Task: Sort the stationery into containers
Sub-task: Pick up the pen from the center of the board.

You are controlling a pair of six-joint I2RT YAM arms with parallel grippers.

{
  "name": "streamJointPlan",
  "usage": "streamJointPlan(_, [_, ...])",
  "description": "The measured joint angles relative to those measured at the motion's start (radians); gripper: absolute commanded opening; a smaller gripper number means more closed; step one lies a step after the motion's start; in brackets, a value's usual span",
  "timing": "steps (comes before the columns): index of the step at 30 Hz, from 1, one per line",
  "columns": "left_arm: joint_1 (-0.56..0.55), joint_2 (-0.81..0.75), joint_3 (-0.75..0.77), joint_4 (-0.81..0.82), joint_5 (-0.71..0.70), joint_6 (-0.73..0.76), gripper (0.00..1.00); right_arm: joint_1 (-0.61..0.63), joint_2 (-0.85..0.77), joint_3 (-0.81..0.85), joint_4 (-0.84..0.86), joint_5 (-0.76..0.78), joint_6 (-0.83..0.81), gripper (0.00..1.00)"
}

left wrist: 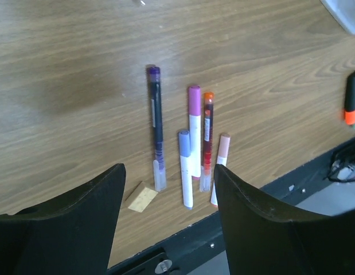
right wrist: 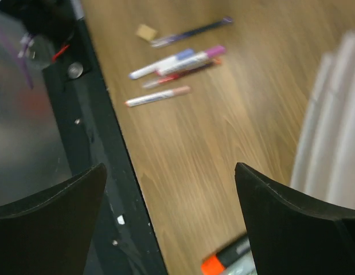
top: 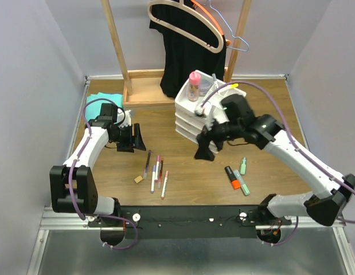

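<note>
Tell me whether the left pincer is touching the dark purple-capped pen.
Apart. In the left wrist view the dark purple-capped pen shows between the fingers of the open left pincer, with a clear gap to each.

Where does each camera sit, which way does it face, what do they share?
Top external: overhead from behind, facing the brown wooden table; left arm and right arm show.
Left wrist: at the left end effector, facing down at slim pens; its black fingers show.
Right wrist: at the right end effector, facing the near edge; fingers show.
Shared: those pens.
</note>
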Motion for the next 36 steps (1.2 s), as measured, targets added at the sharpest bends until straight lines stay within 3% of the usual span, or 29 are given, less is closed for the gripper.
streamJointPlan(3, [0.014, 0.008, 0.039, -0.023, -0.040, 0.000, 0.76, 0.132, 0.081, 0.062, 0.007, -0.003, -0.119, 0.90])
streamJointPlan(5, [0.051, 0.008, 0.073, -0.029, -0.052, 0.000, 0.78, 0.156, 0.161, 0.123, -0.006, -0.007, -0.229, 0.89])
streamJointPlan(8, [0.173, 0.009, 0.148, -0.032, -0.066, 0.014, 0.78, 0.161, 0.301, 0.217, -0.024, -0.008, -0.477, 0.81])
streamJointPlan(13, [0.282, -0.002, 0.217, -0.035, -0.083, 0.049, 0.78, 0.217, 0.495, 0.291, -0.062, 0.005, -0.928, 0.67])
streamJointPlan(24, [0.447, -0.072, 0.173, -0.096, -0.094, 0.085, 0.78, 0.338, 0.750, 0.386, 0.015, 0.013, -1.212, 0.49])
streamJointPlan(28, [0.515, -0.092, 0.172, -0.100, -0.084, 0.082, 0.78, 0.377, 0.917, 0.592, 0.023, 0.009, -1.272, 0.46])
streamJointPlan(31, [0.551, -0.101, 0.171, -0.100, -0.068, 0.078, 0.78, 0.397, 0.984, 0.646, 0.043, 0.008, -1.316, 0.37])
streamJointPlan(36, [0.565, -0.131, 0.163, -0.101, -0.042, 0.079, 0.78, 0.430, 1.072, 0.721, -0.011, 0.008, -1.436, 0.37])
